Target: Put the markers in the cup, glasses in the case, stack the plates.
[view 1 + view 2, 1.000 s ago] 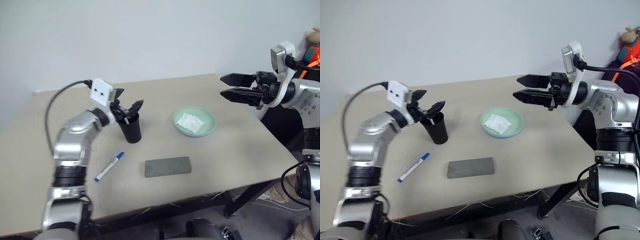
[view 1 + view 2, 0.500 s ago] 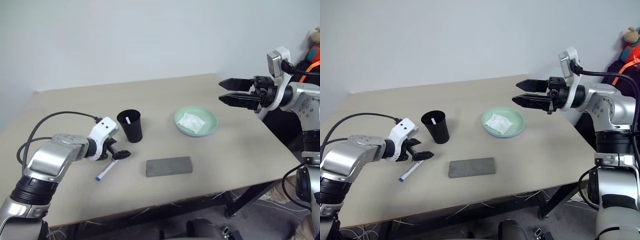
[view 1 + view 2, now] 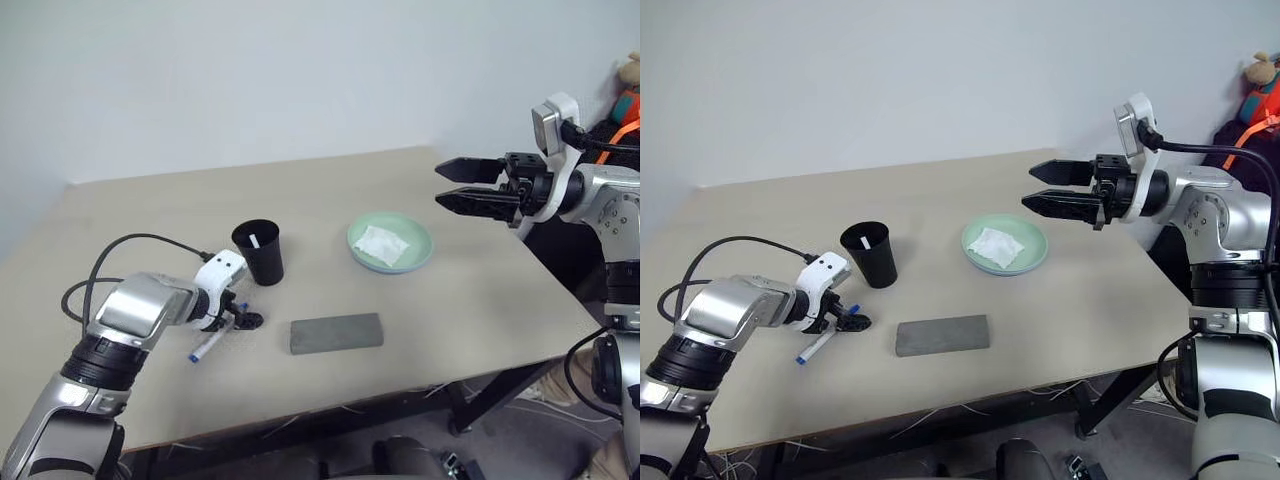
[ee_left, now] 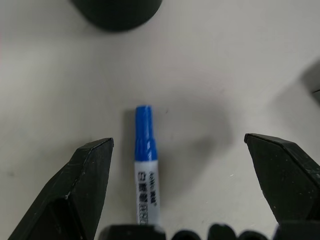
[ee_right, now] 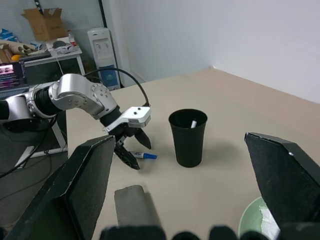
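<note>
- Surface (image 3: 480, 290): one beige top, matt, standing against a plain pale wall; its black legs show under the near edge.
- Room, seen from the right wrist view: a water dispenser (image 5: 103, 47), a cardboard box (image 5: 42, 22) on a cluttered side desk, and a soft toy (image 3: 1265, 85) at the far right edge of the head view.
- Cup (image 3: 258, 252): black, upright, left of centre; a white marker end (image 5: 193, 123) shows inside its rim.
- Marker with blue cap (image 4: 145, 172): lies flat on the surface just in front of the cup. Small dark print on the white barrel, too fine to read.
- Case (image 3: 336, 333): grey, shut, lying flat near the front edge, right of the marker.
- Mint green plate (image 3: 390, 243): right of the cup, with a crumpled white napkin (image 3: 381, 244) in it.
- Left gripper (image 3: 840, 318): lowered over the blue-capped marker, fingers (image 4: 85, 185) spread wide on either side of it, not touching it.
- Right gripper (image 3: 455, 184): held in the air above the right end of the surface, pointing left, fingers (image 5: 90, 185) spread and empty.
</note>
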Motion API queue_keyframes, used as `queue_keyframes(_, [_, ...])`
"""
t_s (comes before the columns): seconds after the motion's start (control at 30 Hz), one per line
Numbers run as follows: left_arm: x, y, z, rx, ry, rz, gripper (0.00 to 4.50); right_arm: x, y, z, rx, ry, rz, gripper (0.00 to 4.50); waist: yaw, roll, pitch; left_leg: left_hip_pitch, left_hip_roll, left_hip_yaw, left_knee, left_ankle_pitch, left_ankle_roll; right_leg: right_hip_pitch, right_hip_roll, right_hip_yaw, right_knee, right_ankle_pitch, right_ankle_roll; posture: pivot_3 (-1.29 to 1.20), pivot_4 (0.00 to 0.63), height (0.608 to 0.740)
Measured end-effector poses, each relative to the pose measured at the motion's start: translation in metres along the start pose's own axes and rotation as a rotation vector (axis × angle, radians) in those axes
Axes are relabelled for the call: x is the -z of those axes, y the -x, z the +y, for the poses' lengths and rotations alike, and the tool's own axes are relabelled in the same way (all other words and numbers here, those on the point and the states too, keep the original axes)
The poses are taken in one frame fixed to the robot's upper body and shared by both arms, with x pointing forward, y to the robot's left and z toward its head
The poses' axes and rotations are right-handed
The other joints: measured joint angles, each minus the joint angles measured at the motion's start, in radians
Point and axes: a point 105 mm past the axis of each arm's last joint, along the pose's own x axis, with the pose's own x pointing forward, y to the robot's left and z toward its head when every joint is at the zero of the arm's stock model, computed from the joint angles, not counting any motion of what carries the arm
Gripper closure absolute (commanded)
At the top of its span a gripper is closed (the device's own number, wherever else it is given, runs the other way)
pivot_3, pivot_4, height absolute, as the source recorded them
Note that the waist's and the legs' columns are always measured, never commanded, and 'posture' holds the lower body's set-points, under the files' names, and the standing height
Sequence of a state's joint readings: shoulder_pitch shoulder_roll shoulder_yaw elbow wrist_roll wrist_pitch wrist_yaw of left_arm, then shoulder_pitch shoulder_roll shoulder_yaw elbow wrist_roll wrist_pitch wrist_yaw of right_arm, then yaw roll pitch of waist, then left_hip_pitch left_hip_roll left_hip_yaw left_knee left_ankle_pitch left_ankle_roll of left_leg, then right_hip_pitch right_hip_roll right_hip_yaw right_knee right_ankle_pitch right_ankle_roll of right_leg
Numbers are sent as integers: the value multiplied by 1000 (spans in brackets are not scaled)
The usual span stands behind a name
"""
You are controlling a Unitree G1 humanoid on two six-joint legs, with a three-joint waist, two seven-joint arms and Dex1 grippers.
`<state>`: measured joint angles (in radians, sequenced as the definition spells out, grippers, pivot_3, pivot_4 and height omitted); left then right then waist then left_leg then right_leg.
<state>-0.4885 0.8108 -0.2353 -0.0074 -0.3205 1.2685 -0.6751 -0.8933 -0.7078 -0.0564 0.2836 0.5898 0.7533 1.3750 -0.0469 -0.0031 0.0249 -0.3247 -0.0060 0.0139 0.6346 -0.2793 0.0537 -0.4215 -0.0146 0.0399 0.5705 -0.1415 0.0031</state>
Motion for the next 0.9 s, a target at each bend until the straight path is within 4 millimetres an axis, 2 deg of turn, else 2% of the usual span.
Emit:
queue_keyframes(0.17, [4, -5, 1, -8, 12, 27, 40, 0, -1, 1, -2, 1, 4, 0, 0, 0, 0, 0, 0, 0, 0, 0, 0, 0, 0, 1, 0, 0, 0, 0, 0, 735])
queue_keyframes(0.27, [5, -5, 2, -13, 16, 33, 980, -1, -2, 3, -6, 11, 6, 0, 0, 0, 0, 0, 0, 0, 0, 0, 0, 0, 0, 1, 0, 0, 0, 0, 0, 735])
queue_keyframes(0.3, [5, -5, 3, -19, 15, 35, 1171, -1, -2, 3, -6, 11, 7, 0, 0, 0, 0, 0, 0, 0, 0, 0, 0, 0, 0, 1, 0, 0, 0, 0, 0, 735])
queue_keyframes(0.43, [6, -6, 7, -39, 5, 36, 2636, 0, -2, 2, -1, 4, 9, 0, 0, 0, 0, 0, 0, 0, 0, 0, 0, 0, 0, 1, 0, 0, 0, 0, 0, 735])
queue_keyframes(0.57, [7, -7, 9, -48, 3, 37, 3909, -1, -2, 3, -1, 6, 11, 0, 0, 0, 0, 1, 0, 0, 0, 0, 0, 1, 0, 1, 0, 0, 0, 0, 0, 735])
queue_keyframes(0.63, [7, -7, 10, -53, 1, 38, 4413, -1, -3, 3, -2, 7, 11, 0, 0, 0, 0, 1, 0, 0, 0, 0, 0, 1, 0, 1, 1, 0, 0, 0, 0, 735])
queue_keyframes(0.9, [6, -10, 9, -60, -62, 7, 4413, -1, -3, 3, 1, 4, 8, 0, 0, 1, -1, 1, 0, 0, 0, 0, 0, 1, 0, 0, 1, 0, 0, 0, 0, 735])
